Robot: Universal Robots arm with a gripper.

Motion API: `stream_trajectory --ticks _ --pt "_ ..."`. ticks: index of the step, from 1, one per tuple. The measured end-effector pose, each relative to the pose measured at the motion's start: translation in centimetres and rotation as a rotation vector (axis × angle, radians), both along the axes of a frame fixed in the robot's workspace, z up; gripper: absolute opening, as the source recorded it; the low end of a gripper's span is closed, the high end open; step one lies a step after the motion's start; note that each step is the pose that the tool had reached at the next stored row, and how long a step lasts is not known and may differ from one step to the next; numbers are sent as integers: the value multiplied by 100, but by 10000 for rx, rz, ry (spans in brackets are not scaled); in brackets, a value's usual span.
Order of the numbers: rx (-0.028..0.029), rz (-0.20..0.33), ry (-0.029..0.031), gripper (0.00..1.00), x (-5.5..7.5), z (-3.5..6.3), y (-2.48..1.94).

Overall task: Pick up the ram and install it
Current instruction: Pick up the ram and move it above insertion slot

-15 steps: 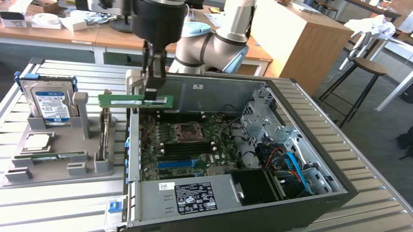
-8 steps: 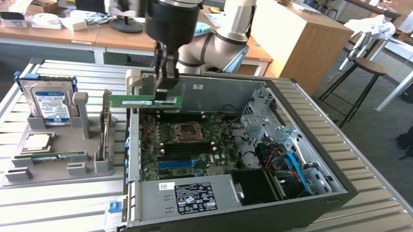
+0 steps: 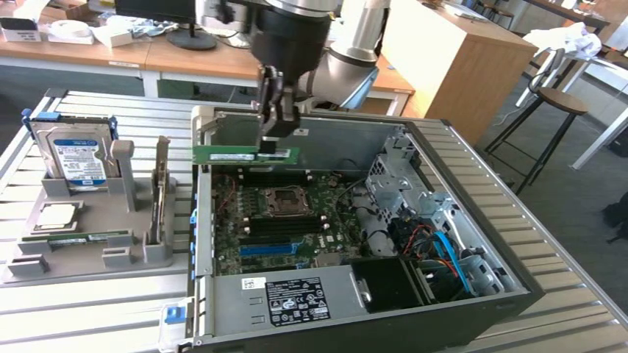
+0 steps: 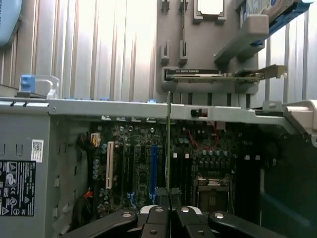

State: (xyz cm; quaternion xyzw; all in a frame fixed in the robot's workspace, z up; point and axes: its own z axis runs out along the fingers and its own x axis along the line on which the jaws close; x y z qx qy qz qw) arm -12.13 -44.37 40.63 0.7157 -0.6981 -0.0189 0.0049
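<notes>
The ram (image 3: 245,155), a thin green stick with a white label, hangs level above the far part of the open computer case (image 3: 471,198). My gripper (image 3: 276,138) is shut on its upper edge near one end. In the wrist view the ram (image 4: 169,144) shows edge-on, rising from between my fingertips (image 4: 168,198) over the motherboard (image 4: 148,163). The black memory slots (image 3: 284,224) lie on the motherboard (image 3: 294,220) below and nearer the camera than the ram, beside the processor socket (image 3: 287,197).
A grey holder stand (image 3: 88,235) on the exterior view's left carries a hard drive (image 3: 79,158), an upright expansion card (image 3: 160,191) and a processor (image 3: 54,215). The power supply (image 3: 284,298) fills the case's near end. A blue slot (image 3: 267,250) lies on the board.
</notes>
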Motion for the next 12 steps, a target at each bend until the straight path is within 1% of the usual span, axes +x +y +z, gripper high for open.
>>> stream_trajectory --ticks 12 --pt "-1 0 0 11 368 -1 0"
